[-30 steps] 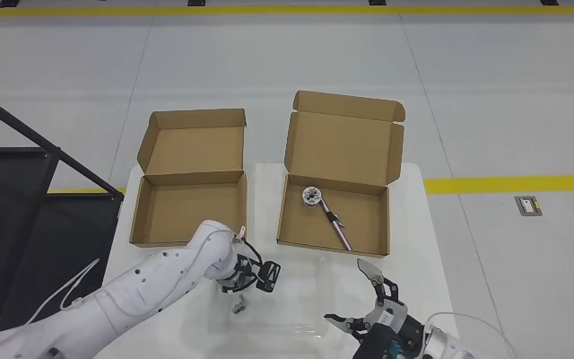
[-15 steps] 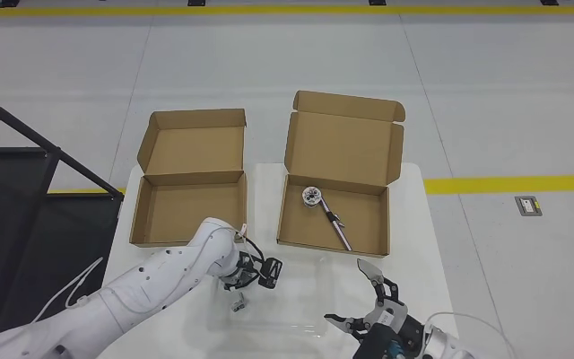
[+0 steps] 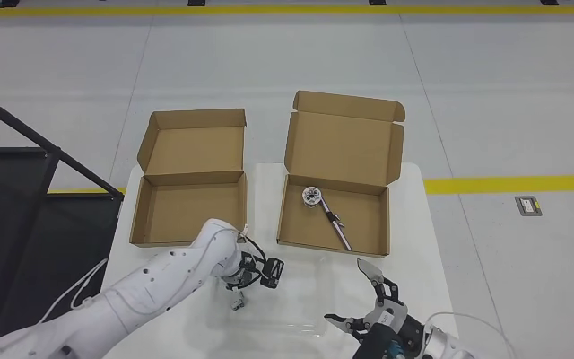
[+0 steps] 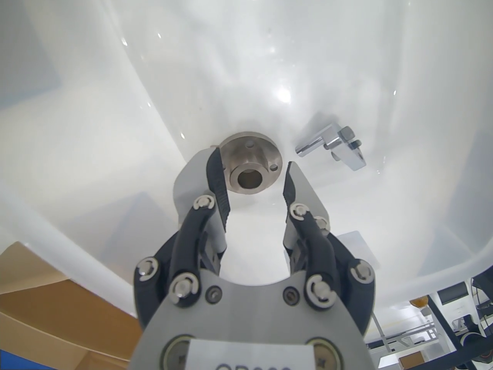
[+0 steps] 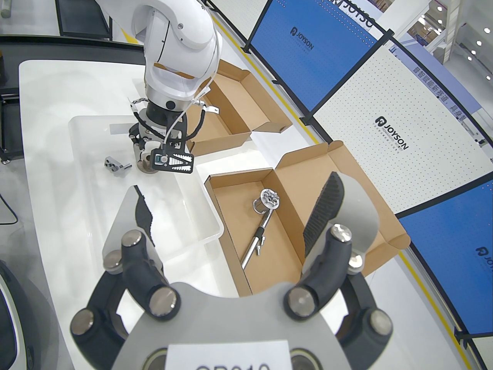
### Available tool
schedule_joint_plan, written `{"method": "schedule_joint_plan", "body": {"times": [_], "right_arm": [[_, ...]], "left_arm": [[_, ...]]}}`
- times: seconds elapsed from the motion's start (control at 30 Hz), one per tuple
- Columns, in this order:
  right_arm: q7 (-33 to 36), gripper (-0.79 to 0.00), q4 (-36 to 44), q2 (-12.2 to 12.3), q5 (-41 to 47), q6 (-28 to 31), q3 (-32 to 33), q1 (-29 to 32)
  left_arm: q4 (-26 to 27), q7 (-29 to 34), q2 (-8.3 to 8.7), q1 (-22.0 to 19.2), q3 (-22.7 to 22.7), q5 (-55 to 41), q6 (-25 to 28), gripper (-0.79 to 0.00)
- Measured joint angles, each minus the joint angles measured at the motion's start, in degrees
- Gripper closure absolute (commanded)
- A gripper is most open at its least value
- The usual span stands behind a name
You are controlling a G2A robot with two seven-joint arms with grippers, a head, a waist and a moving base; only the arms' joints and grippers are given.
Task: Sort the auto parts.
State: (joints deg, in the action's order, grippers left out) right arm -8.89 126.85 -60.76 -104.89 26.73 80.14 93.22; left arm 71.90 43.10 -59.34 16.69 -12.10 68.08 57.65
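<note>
L end effector nudged right; tray: 2 parts; 2 boxes.

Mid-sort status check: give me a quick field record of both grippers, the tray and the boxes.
Left gripper: open, above the clear tray, fingers over the round metal flange
Tray also holds: chrome bracket, apart from the flange
Right gripper: open, holding nothing, near the tray
Right cardboard box: round part and rod inside
Left cardboard box: flaps open
</note>
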Motion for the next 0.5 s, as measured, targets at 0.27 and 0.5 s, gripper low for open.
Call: {"method": "schedule_joint_plan", "body": {"times": [0.27, 0.5], "right_arm": [[0.0, -0.785, 0.0, 0.0, 0.0, 0.0, 0.0, 0.0], [0.0, -0.785, 0.0, 0.0, 0.0, 0.0, 0.0, 0.0]], "left_arm": [[-0.9, 1.1, -0.77, 0.6, -0.5, 0.8, 0.3, -0.311], [-1.4, 2.1, -1.34, 0.9, -0.7, 0.4, 0.4, -0.271]]}}
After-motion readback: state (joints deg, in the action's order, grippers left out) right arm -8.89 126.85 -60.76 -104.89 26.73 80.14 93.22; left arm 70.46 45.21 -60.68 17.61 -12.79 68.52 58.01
